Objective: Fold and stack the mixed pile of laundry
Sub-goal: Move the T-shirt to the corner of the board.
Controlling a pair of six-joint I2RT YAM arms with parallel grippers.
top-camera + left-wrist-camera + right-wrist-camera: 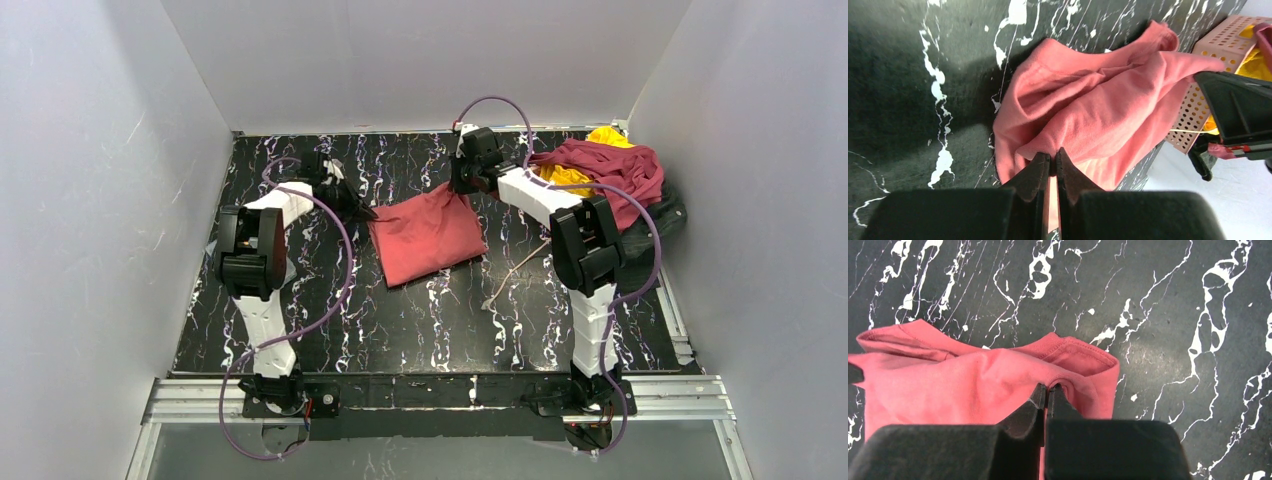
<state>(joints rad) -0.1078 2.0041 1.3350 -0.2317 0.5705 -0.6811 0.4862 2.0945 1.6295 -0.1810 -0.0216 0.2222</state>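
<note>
The salmon-red garment [425,235] lies partly folded on the black marbled table [420,320]. My left gripper [362,210] is shut on its left far corner; the left wrist view shows the cloth [1098,105] pinched between the jaws [1053,156]. My right gripper [462,188] is shut on its right far corner, cloth [973,385] pinched at the tips [1047,389]. The dark maroon garment [610,165], the bright yellow one [605,137] and the charcoal-black one [655,225] are heaped at the far right.
A pink lattice basket [1213,65] holds the heap at the far right. A thin cream cord [510,270] trails across the table right of the red garment. White walls close in the table on three sides.
</note>
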